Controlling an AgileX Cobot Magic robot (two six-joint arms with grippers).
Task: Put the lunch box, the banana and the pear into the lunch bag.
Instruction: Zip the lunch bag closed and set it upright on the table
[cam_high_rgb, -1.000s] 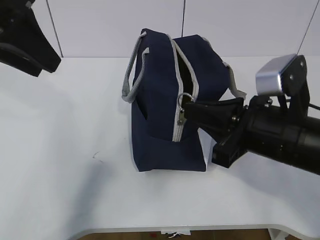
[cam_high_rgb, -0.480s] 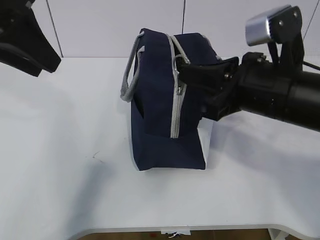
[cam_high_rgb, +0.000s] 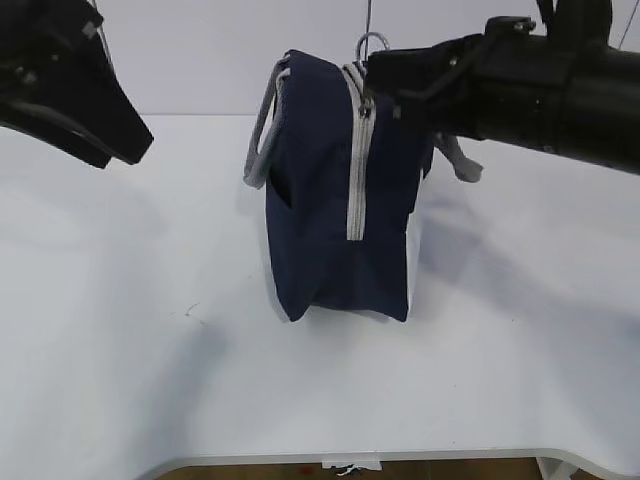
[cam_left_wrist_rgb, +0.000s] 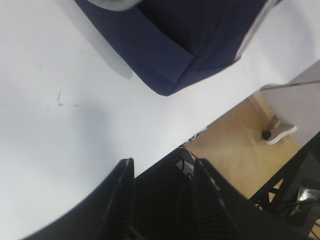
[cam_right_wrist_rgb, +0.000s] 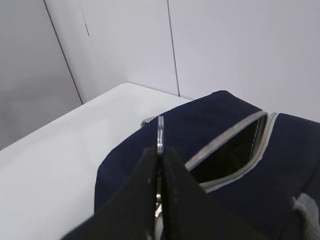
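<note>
— Pinching the metal ring pull (cam_right_wrist_rgb: 160, 131) edge-on, the right gripper (cam_right_wrist_rgb: 159, 165) is seen with its jaws pressed together on the ring. Is the same shown from outside?

— It is. The ring pull (cam_high_rgb: 371, 42) is held above the top of the lunch bag (cam_high_rgb: 340, 190) by the right gripper (cam_high_rgb: 385, 70), which is reached in from the right edge of the bench (cam_high_rgb: 120, 350).

— And the zipper?

— The grey zipper (cam_high_rgb: 356, 160) is seen closed down the near end of the bag. In the right wrist view a stretch along the top is parted, and a dark interior is shown; what lies inside cannot be told.

— Where is the bag placed?

— It is stood near the middle of the white bench, closer to the far edge, with a grey handle (cam_high_rgb: 262, 130) hung on its left side.

— The left gripper?

— The left gripper (cam_left_wrist_rgb: 162, 197) is held over the bench's near edge, jaws apart, nothing between them, well apart from the bag (cam_left_wrist_rgb: 190, 40).
</note>
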